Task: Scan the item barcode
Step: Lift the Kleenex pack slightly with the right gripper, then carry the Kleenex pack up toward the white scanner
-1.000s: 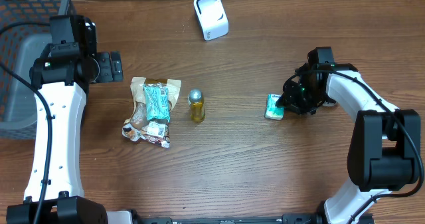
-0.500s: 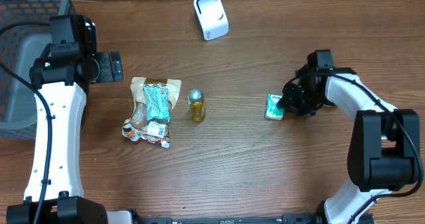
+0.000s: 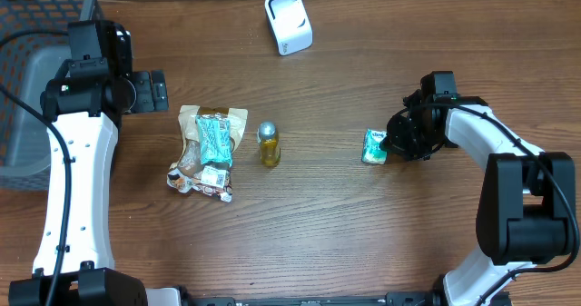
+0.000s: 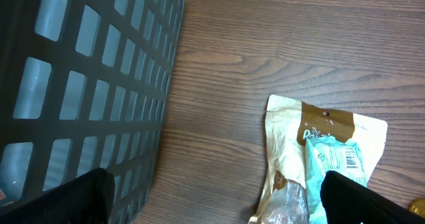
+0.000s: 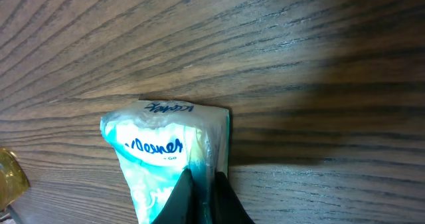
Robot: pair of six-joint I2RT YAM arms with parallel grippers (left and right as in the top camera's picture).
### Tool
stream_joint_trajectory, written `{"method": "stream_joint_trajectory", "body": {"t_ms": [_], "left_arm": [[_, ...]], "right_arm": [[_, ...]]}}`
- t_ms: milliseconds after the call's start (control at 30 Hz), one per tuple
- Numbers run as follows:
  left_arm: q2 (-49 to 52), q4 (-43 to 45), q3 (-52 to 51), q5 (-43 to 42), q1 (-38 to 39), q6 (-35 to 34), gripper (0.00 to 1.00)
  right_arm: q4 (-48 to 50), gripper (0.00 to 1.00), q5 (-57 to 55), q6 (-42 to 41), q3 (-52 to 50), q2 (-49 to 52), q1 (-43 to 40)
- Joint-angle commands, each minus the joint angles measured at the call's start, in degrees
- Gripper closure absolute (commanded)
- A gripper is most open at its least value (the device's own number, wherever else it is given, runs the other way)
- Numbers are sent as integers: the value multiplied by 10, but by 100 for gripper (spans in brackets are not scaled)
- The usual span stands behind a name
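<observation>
A small green and white tissue pack (image 3: 372,146) lies on the wooden table at the right. My right gripper (image 3: 388,144) is shut on its right edge; in the right wrist view the two black fingertips (image 5: 187,196) pinch the pack's (image 5: 159,151) plastic seam, gripper (image 5: 204,187). The white scanner (image 3: 288,22) stands at the back centre, apart from both arms. My left gripper (image 3: 154,92) hovers open at the left, holding nothing; its fingers (image 4: 76,197) stand wide at the bottom corners of the left wrist view, gripper (image 4: 212,207).
A tan snack bag with a teal packet on top (image 3: 211,147) lies left of centre; the packet's barcode (image 4: 348,159) faces up. A small golden bottle (image 3: 269,143) lies beside them. A dark mesh basket (image 3: 27,97) sits at the left edge, basket (image 4: 80,84).
My right gripper's jaws have closed onto the tissue pack's edge, and the arm shifted slightly. The left arm has not moved.
</observation>
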State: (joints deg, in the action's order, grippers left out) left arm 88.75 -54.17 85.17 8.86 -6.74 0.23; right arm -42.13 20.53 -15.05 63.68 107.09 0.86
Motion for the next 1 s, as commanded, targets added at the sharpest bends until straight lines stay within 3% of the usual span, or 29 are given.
{"method": "stream_joint_trajectory", "body": {"t_ms": [0, 333, 633, 967], "left_arm": [[-9, 2, 13, 3, 3, 11, 0], [-9, 2, 13, 3, 3, 11, 1], [-9, 2, 13, 3, 3, 11, 0], [-9, 2, 13, 3, 3, 11, 0]], "right_arm": [[-2, 96, -16, 0, -12, -5, 1], [-26, 96, -12, 4, 10, -5, 2], [-145, 96, -12, 52, 124, -5, 2], [-216, 96, -31, 62, 218, -5, 15]]}}
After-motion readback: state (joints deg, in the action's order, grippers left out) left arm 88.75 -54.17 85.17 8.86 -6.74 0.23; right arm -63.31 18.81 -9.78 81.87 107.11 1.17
